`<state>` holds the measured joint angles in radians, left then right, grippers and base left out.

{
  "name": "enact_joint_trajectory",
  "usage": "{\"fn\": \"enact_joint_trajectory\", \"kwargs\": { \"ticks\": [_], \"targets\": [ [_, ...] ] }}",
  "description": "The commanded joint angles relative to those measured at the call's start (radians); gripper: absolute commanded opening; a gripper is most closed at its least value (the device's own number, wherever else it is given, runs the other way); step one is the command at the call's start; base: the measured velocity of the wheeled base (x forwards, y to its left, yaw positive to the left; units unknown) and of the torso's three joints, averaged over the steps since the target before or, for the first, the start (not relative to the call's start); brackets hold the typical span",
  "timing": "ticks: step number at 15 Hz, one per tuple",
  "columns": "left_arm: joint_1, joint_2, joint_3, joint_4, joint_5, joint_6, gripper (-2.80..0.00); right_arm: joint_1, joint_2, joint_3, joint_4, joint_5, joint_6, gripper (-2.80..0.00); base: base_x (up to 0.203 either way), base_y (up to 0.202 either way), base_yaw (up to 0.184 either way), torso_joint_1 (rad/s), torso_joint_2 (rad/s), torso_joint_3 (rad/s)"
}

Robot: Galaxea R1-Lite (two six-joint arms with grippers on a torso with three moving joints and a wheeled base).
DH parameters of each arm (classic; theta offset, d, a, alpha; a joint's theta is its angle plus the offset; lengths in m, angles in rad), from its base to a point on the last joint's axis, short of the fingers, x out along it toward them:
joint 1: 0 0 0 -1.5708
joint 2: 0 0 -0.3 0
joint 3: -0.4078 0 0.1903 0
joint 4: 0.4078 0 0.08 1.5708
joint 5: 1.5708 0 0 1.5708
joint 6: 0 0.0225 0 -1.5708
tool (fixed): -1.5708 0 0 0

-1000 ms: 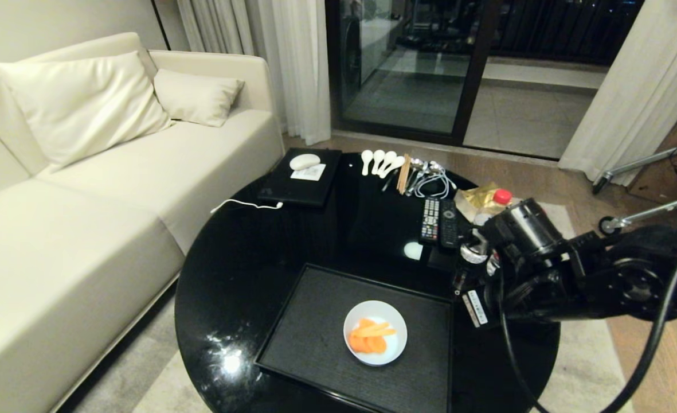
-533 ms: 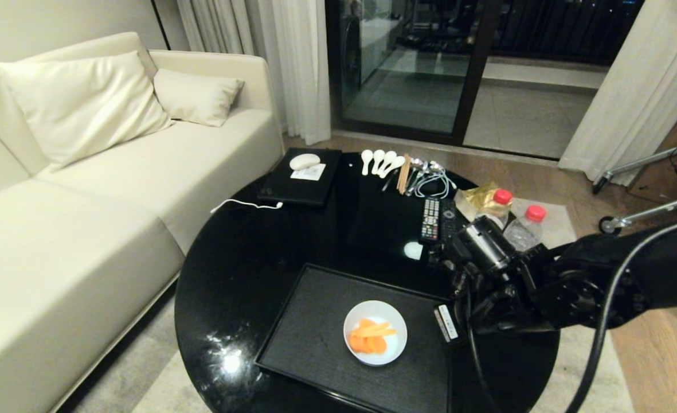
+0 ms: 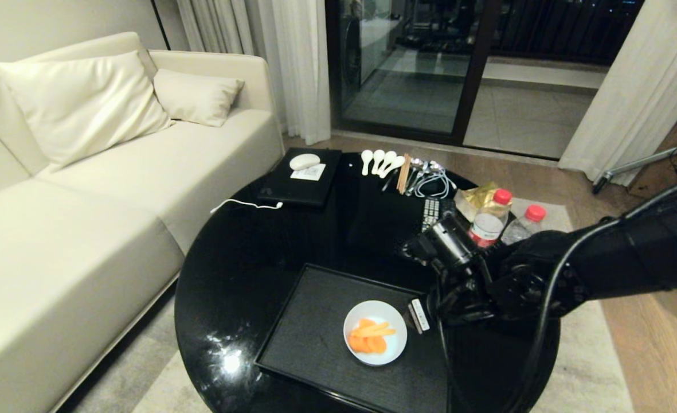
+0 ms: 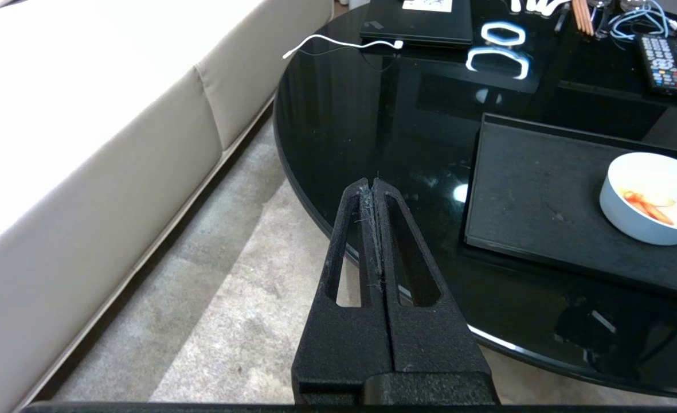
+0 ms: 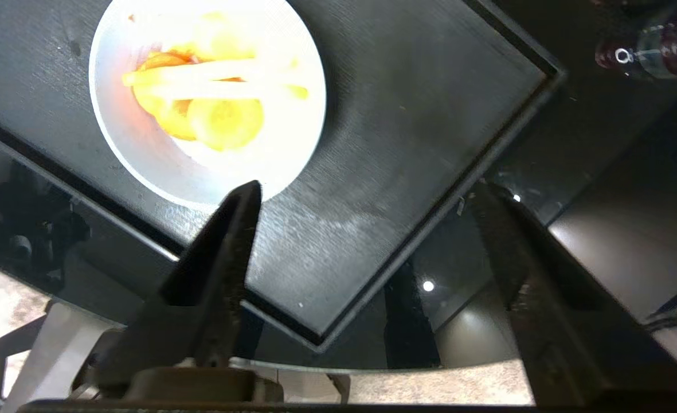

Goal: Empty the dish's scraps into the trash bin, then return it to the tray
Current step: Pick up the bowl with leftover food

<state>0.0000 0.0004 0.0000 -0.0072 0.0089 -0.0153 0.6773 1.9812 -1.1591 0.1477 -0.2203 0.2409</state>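
The dish (image 3: 392,344), a small white bowl, sits on the black tray (image 3: 315,338) with the orange scraps (image 3: 370,337) inside. My right gripper (image 3: 415,315) hovers just right of the dish, above the tray's right part. In the right wrist view it (image 5: 367,192) is open and empty, one fingertip (image 5: 246,198) overlapping the rim of the dish (image 5: 126,143); the scraps (image 5: 218,97) and tray (image 5: 407,103) lie beyond. My left gripper (image 4: 372,183) is shut, parked over the table's near-left edge, far from the dish (image 4: 648,223). The trash bin is out of view.
The round black glass table (image 3: 246,275) also carries a dark slab (image 3: 301,183), white spoons (image 3: 378,160), remotes (image 3: 430,209) and two red-capped bottles (image 3: 490,221) just behind my right arm. A cream sofa (image 3: 86,218) stands left; carpet lies below.
My right arm has swung left across the table, from beside the bottles to the dish's right side. The dish and tray have not moved.
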Motion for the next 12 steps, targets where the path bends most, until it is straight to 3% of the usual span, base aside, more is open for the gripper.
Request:
{"fn": "enact_joint_trajectory", "kwargs": {
  "ticks": [1, 6, 12],
  "targets": [
    [0.000, 0.000, 0.000, 0.000, 0.000, 0.000, -2.80, 0.014, 0.053, -0.026, 0.003, -0.011, 0.000, 0.00, 0.000, 0.000, 0.000, 0.000, 0.00, 0.000],
    [0.000, 0.000, 0.000, 0.000, 0.000, 0.000, -2.80, 0.018, 0.125, -0.047, 0.001, -0.063, -0.012, 0.00, 0.000, 0.000, 0.000, 0.000, 0.00, 0.000],
    [0.000, 0.000, 0.000, 0.000, 0.000, 0.000, -2.80, 0.018, 0.232, -0.167, 0.002, -0.090, -0.005, 0.00, 0.000, 0.000, 0.000, 0.000, 0.00, 0.000]
  ]
}}
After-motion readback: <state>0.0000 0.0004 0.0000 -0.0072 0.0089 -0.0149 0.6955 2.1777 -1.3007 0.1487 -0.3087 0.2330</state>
